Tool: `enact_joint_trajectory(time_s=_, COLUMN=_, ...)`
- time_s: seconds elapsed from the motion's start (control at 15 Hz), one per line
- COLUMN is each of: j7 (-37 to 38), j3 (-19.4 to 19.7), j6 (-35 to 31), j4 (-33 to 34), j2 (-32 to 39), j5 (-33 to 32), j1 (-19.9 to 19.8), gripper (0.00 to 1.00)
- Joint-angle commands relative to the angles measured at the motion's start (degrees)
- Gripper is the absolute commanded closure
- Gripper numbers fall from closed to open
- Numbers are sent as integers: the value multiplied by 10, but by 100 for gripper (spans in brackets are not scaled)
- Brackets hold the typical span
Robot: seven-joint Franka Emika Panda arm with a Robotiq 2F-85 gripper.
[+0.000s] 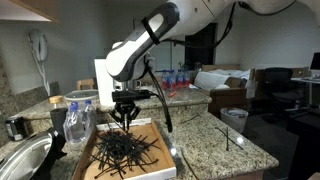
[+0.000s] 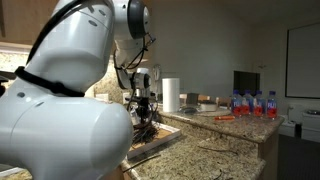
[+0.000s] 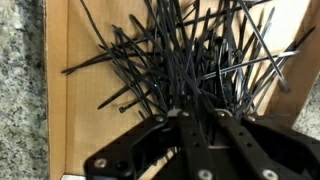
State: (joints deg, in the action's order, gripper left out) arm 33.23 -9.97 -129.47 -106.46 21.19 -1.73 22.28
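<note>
A shallow cardboard box (image 3: 68,110) on the granite counter holds a heap of black zip ties (image 3: 165,50). In the wrist view, my gripper (image 3: 190,108) comes in from the bottom edge. Its two black fingers (image 3: 165,135) stand almost together, down among the ties, which fan out from the tips. In both exterior views the gripper (image 1: 125,120) (image 2: 146,118) points straight down just over the heap (image 1: 122,150) in the box (image 1: 160,135). The lower ends of the fingers are lost in the pile.
A plastic water bottle (image 1: 78,122) stands beside the box and a metal bowl (image 1: 25,160) lies at the counter's end. A paper towel roll (image 2: 170,95) and several bottles (image 2: 255,103) stand farther along. Granite counter (image 1: 215,150) stretches past the box.
</note>
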Motion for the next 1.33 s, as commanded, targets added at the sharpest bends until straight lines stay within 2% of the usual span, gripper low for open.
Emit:
enact_joint_trajectory(time_s=0.0, j7=25, j3=5, j6=54, j4=35, j2=4, j5=-7, j1=12, gripper=54)
enact_joint_trajectory(time_s=0.27, j7=28, j3=-1, j6=89, j4=20, j2=-39, j5=15, j1=4, gripper=28)
enact_joint_trajectory(time_s=0.53, j7=51, j3=-4, j6=123, j4=-40, j2=-120, j5=37, j1=-9, gripper=3)
enact_joint_trajectory(time_s=1.07, j7=110, j3=-15, j6=215, j4=-183, j2=-302, j5=109, j1=-48, gripper=0)
enact_joint_trajectory(time_s=1.27, j7=118, j3=-21, j6=220, j4=-221, j2=-350, j5=115, j1=-64, gripper=0)
